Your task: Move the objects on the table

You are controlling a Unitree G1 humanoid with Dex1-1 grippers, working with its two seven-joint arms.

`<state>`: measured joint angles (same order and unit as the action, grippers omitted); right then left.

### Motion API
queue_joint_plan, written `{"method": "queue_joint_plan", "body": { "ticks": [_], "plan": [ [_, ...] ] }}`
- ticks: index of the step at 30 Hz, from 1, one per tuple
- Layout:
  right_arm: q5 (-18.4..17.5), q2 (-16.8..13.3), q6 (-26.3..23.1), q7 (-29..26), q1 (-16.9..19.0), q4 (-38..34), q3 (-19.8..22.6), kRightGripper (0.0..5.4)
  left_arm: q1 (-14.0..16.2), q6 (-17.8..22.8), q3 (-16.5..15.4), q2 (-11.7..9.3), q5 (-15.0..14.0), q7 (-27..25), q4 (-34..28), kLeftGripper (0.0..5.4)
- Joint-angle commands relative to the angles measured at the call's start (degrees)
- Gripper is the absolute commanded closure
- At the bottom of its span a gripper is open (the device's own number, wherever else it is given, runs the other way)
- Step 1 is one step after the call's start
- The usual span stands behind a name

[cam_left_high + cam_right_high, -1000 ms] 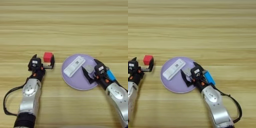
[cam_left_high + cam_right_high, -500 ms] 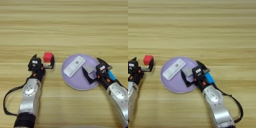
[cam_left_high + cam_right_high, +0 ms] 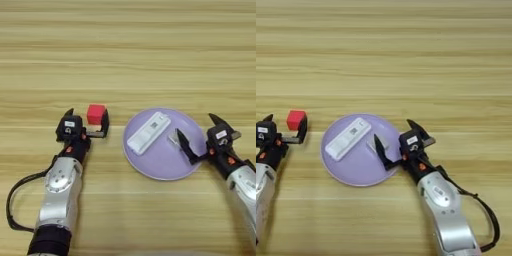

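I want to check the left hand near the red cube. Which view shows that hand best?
The left eye view: the left hand shows whole, fingers spread beside the red cube. The right eye view shows it at the picture's left edge.

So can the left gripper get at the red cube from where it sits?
Probably yes: the left gripper is open right beside the red cube, its fingers flanking the cube's near side, nothing between.

Silver forearms (image 3: 60, 187), black two-fingered grippers (orange marks, black cables)
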<state>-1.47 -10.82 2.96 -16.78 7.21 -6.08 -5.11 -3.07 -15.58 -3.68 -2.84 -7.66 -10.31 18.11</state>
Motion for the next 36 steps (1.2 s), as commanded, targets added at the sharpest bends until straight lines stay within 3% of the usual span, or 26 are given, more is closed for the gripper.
{"method": "queue_joint_plan", "body": {
  "ticks": [1,12,20,28,36],
  "plan": [
    [-2.43,-1.13,-0.35,-1.05,0.73,-1.24,2.28,0.01,-0.21,-0.12,0.07,0.25,0.31,0.2,-0.1,0.0],
    [-7.53,-4.22,2.76,-5.07,4.99,-1.71,7.95,0.01,-0.16,-0.58,0.16,0.45,0.43,0.35,-0.36,0.0],
    [-8.84,-7.36,4.61,-6.96,6.23,-0.81,12.19,0.01,-0.26,-0.7,0.07,0.4,0.51,0.45,-0.37,0.0],
    [-9.4,-8.09,4.26,-8.09,7.66,-1.1,12.77,0.01,-0.06,-0.51,0.09,0.42,0.45,0.4,-0.71,0.0],
    [-7.33,-9.44,5.07,-9.99,8.98,-0.11,10.83,0.01,-0.12,-0.51,0.04,0.39,0.46,0.42,-0.62,0.0]
  ]
}}
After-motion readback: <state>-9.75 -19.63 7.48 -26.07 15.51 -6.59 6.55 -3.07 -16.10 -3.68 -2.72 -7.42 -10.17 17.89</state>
